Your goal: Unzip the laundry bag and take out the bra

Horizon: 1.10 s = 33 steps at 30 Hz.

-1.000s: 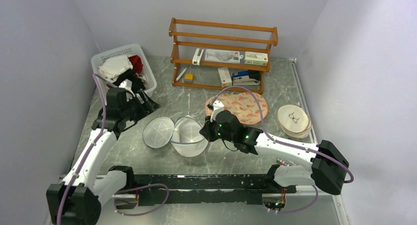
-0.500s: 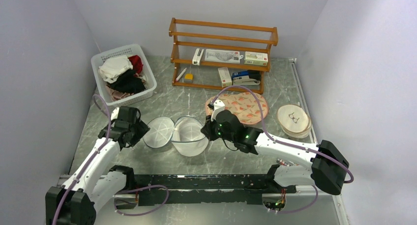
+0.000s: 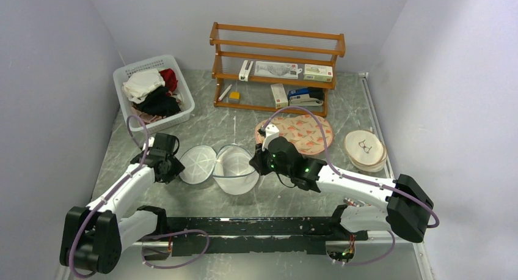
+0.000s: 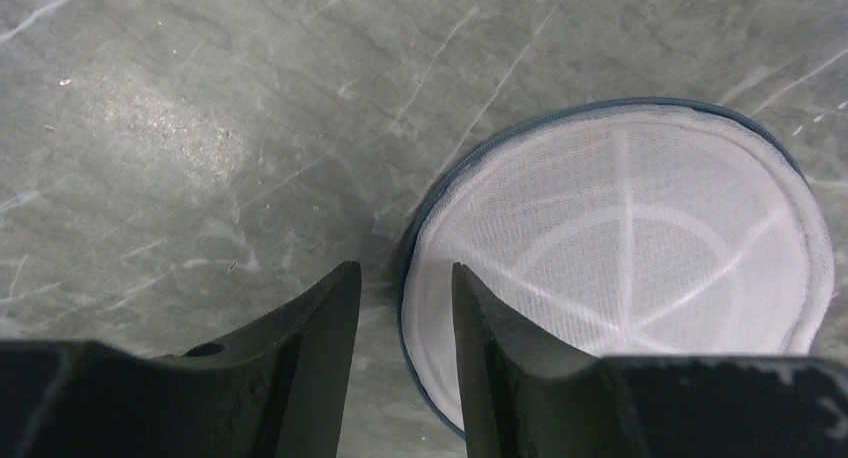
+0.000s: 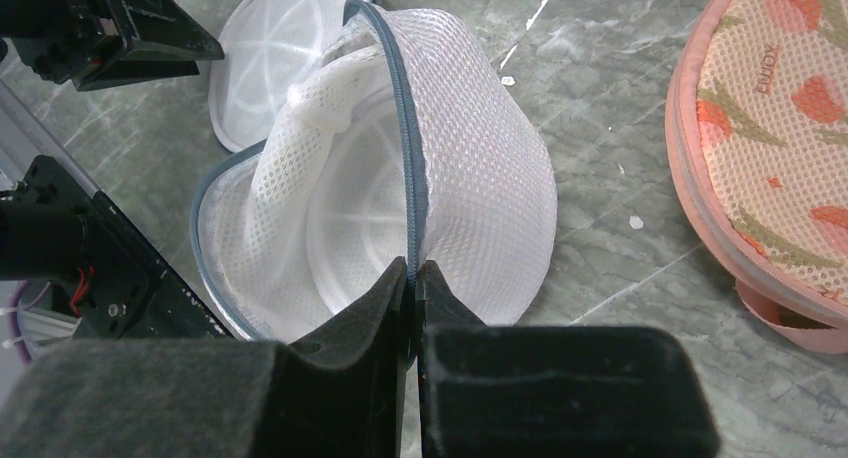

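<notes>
The white mesh laundry bag lies unzipped in two halves. The flat half [image 3: 196, 164] lies at the right of the left wrist view [image 4: 640, 238]. The bowl half [image 3: 235, 169] stands tipped up in the right wrist view [image 5: 470, 178]. My right gripper [image 3: 255, 164] is shut on the bowl half's grey zip rim [image 5: 412, 263]. My left gripper [image 3: 175, 169] is open and empty, low over the table, its jaws straddling the flat half's left edge [image 4: 400, 268]. I see only white mesh folds inside the bag; I cannot make out a bra there.
A white slatted basket [image 3: 124, 78] with white, red and dark garments stands at the back left. A wooden shelf [image 3: 278, 47] with small boxes is at the back. A pink patterned pouch [image 3: 299, 133] and a round wooden-rimmed item [image 3: 364, 149] lie to the right.
My left arm has come back from the basket and dropped to the table beside the bag's flat half. The right gripper and the bag have not moved.
</notes>
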Tool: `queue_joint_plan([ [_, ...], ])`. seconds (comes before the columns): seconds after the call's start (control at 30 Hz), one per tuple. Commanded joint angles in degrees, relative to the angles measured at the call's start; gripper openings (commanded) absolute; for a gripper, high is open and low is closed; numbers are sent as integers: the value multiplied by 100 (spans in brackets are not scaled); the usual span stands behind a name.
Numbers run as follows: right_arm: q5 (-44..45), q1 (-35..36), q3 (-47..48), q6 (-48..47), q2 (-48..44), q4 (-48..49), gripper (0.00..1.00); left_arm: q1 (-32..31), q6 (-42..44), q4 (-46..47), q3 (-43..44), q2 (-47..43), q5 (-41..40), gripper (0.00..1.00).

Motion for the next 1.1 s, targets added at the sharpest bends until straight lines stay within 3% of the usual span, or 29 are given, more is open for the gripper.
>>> queue_joint_plan([
  [0.0,-5,-20,28,40,64,151,5,-51,185,464,-111,206,0,49],
  [0.2,27,-20,34,16,33,103,5,-60,263,601,-127,467,-11,36],
  [0.37,-46,-18,51,12,140,188,5,-55,325,65,375,319,-188,7],
  [0.67,-480,-14,857,-153,1111,427,6,-51,569,-1850,2410,-1080,-1858,7],
  [0.83,-857,-13,2177,-125,2261,473,6,-51,1035,-2462,3247,-1382,-2616,7],
  [1.0,-1277,-13,3316,91,3275,499,6,-51,2111,-2431,3696,-1576,-3324,7],
  [1.07,-1514,-13,3603,220,3611,511,6,-51,2813,-2146,3645,-1647,-3087,7],
])
